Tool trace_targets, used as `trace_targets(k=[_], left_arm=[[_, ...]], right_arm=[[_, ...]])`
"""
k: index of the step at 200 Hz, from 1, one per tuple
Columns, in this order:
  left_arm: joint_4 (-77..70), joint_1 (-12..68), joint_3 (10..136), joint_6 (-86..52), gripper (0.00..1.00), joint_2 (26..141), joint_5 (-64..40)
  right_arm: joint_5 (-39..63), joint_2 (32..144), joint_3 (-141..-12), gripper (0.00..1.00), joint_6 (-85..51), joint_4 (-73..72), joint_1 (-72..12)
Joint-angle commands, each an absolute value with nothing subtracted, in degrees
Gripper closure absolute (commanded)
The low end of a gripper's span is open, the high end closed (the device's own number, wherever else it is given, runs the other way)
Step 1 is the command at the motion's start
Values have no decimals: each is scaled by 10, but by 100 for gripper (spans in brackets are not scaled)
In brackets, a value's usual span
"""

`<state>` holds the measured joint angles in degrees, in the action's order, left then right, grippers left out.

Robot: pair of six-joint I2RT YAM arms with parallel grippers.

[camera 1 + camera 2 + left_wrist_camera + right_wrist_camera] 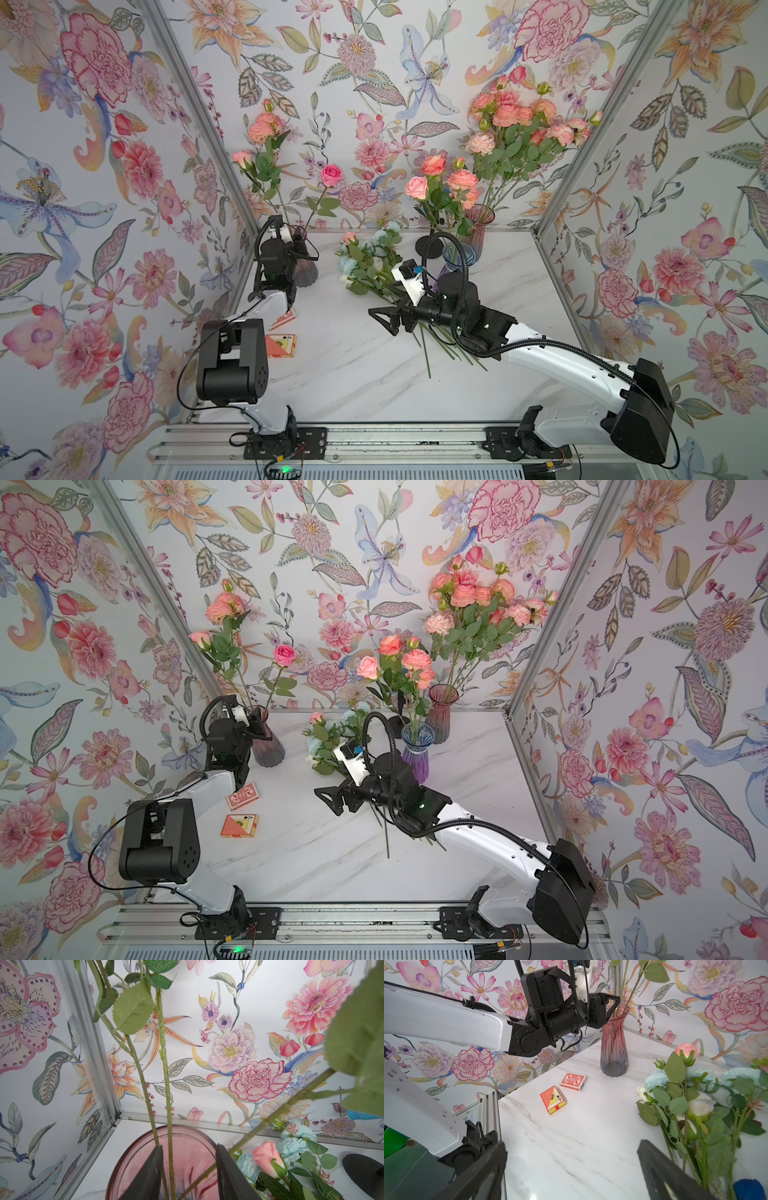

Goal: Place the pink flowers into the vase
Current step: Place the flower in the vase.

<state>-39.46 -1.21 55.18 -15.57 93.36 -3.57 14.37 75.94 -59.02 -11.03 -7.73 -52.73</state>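
The left hand [188,1147] is hovering at the mouth of the vase [309,272], centre left in a top view, its fingers standing apart around one stem. The pink flowers [261,126] are standing in that vase. The right hand [380,321] is gaping wide and empty above the desk [353,374].

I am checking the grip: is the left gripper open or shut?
Open. The left gripper is over the vase; its fingers stand apart, with a gap beside the stem between them.
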Motion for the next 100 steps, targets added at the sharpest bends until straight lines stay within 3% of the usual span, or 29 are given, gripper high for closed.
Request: trace_targets(k=[1,100], left_arm=[[-396,-10,536,-148,54,910,-21],[-389,-9,495,-164,46,801,-34]], right_arm=[[135,742,-582,1,-120,-83,-530],[90,768,-586,1,-125,-57,-544]])
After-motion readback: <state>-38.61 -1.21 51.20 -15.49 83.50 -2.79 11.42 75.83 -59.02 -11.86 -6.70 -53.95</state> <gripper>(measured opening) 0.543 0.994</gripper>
